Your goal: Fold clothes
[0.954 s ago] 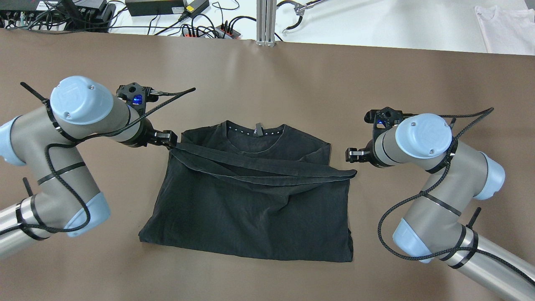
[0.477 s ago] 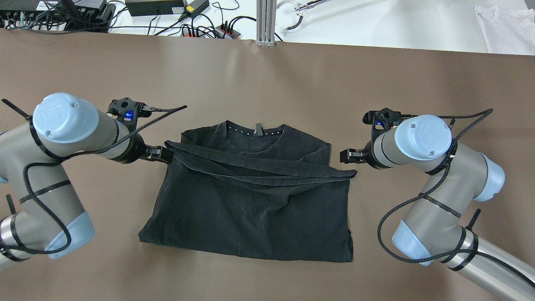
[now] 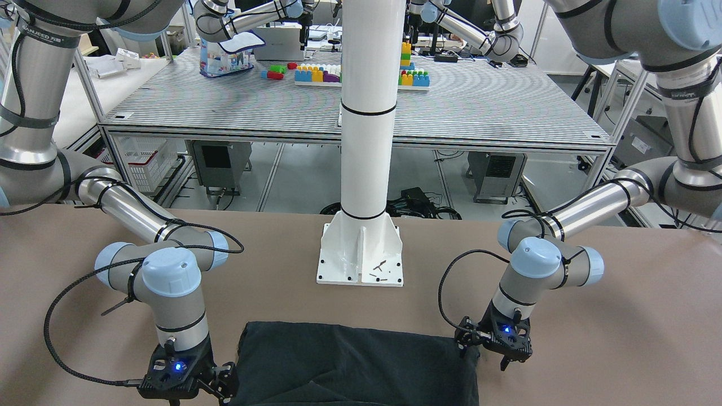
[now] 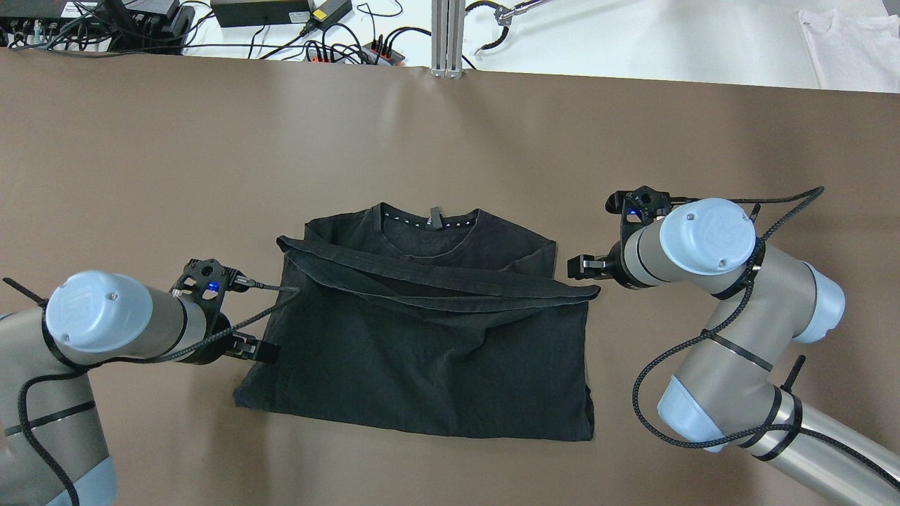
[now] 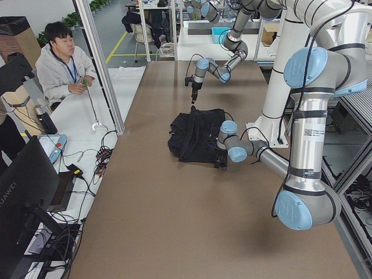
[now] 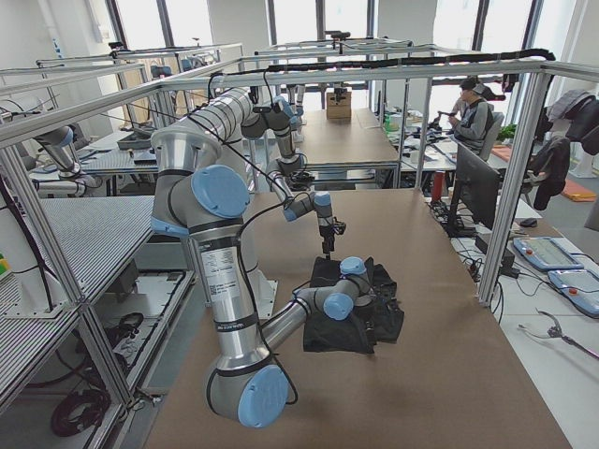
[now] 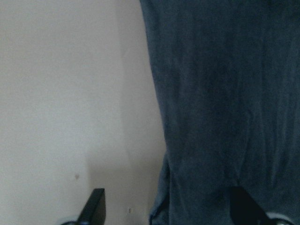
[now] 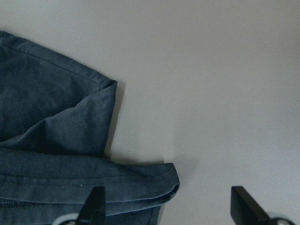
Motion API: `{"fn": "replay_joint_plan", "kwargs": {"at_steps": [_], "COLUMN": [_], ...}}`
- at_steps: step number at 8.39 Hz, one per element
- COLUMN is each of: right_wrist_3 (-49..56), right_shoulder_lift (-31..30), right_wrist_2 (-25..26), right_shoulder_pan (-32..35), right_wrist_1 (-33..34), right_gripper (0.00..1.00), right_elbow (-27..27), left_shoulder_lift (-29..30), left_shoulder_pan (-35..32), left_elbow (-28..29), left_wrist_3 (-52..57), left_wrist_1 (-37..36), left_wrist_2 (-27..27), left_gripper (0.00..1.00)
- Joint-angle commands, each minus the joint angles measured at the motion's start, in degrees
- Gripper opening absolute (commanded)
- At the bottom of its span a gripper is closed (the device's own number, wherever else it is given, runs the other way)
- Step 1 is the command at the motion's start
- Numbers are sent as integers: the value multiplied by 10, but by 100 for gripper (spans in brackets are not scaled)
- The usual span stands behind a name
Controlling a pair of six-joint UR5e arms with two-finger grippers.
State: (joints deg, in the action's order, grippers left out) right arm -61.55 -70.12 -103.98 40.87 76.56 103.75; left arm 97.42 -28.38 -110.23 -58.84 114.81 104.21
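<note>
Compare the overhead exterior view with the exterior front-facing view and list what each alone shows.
Only the overhead view shows the black T-shirt's neckline with its grey label, the hem strip folded across it, and a white garment beyond the table. Only the front-facing view shows the white pole, its base plate and toy bricks behind. Both show the T-shirt, the brown table, left hand and right hand.

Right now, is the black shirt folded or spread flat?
Partly folded: the black shirt is doubled over, its hem lying as a slack diagonal band below the exposed collar.
</note>
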Motion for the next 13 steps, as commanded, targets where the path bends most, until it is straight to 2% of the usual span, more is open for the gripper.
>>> {"fn": "replay_joint_plan", "kwargs": {"at_steps": [1, 2, 4, 5, 6, 7, 10, 13], "right_wrist_3": [0, 3, 3, 4, 4, 4, 5, 3], "right_shoulder_lift": [0, 0, -1, -1, 0, 0, 0, 0], "right_wrist_2": [0, 0, 1, 1, 1, 1, 1, 1], "right_shoulder_pan": [-1, -1, -1, -1, -1, -1, -1, -1], "right_wrist_1": [-1, -1, -1, -1, -1, -1, -1, -1], "right_gripper": [94, 94, 94, 94, 94, 94, 94, 94], "right_elbow": [0, 0, 0, -1, -1, -1, -2, -3], "left_shoulder_lift": [-2, -2, 0, 3, 4, 5, 4, 19], "left_shoulder_pan": [25, 31, 32, 32, 32, 32, 16, -76], "left_elbow": [1, 6, 16, 17, 16, 13, 12, 39], "left_wrist_3": [0, 0, 1, 0, -1, -5, -1, 66], "left_wrist_1": [3, 3, 3, 3, 3, 3, 2, -6], "left_wrist_2": [-2, -2, -2, -2, -2, -2, -1, 6], "left_gripper": [72, 72, 63, 45, 8, 0, 0, 0]}}
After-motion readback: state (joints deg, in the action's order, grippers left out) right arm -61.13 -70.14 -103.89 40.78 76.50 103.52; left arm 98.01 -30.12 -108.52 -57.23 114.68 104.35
